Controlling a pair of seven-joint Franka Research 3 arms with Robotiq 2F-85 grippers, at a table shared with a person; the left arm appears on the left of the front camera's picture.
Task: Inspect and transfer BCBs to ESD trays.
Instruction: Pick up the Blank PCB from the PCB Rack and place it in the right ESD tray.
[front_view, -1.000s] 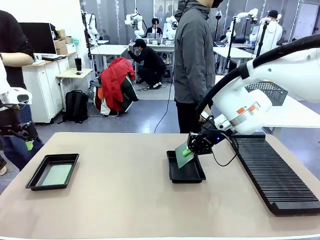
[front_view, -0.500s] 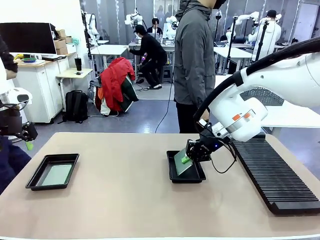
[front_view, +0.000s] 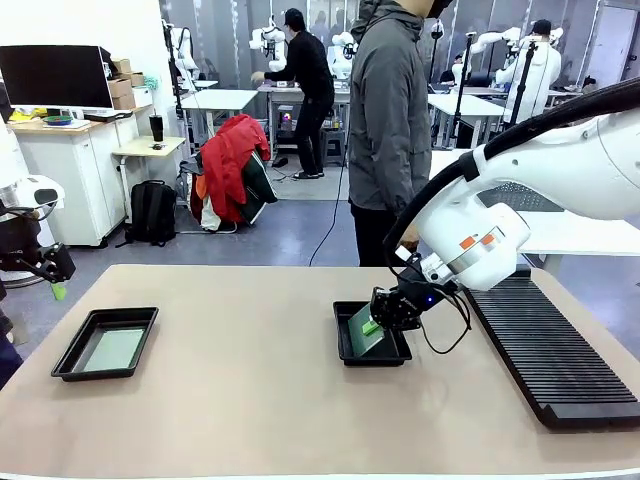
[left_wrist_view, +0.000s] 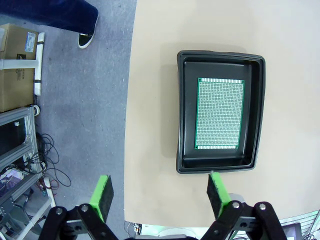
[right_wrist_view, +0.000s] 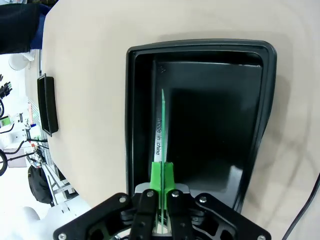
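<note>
My right gripper (front_view: 383, 320) is shut on the edge of a green BCB (front_view: 364, 329). It holds the board tilted, with its lower edge down inside the black ESD tray (front_view: 375, 360) at the table's middle right. In the right wrist view the board (right_wrist_view: 161, 120) shows edge-on between the pads (right_wrist_view: 162, 175), over the tray's dark floor (right_wrist_view: 215, 130). A second ESD tray (front_view: 68, 352) at the left has a BCB (front_view: 112, 350) lying flat in it. My left gripper (left_wrist_view: 160, 195) hangs open high above that tray (left_wrist_view: 220, 56) and its board (left_wrist_view: 220, 113), off the table's left edge (front_view: 55, 275).
A long black ribbed rack (front_view: 545, 345) lies along the table's right side. Behind it stands a grey mesh basket (front_view: 535, 185). A person in a grey jacket (front_view: 388, 120) stands at the far edge behind the right tray. Bare tabletop lies between the two trays.
My right gripper has come down and slightly left, lowering the tilted board from above the tray's rim into the tray. The left arm has stayed put.
</note>
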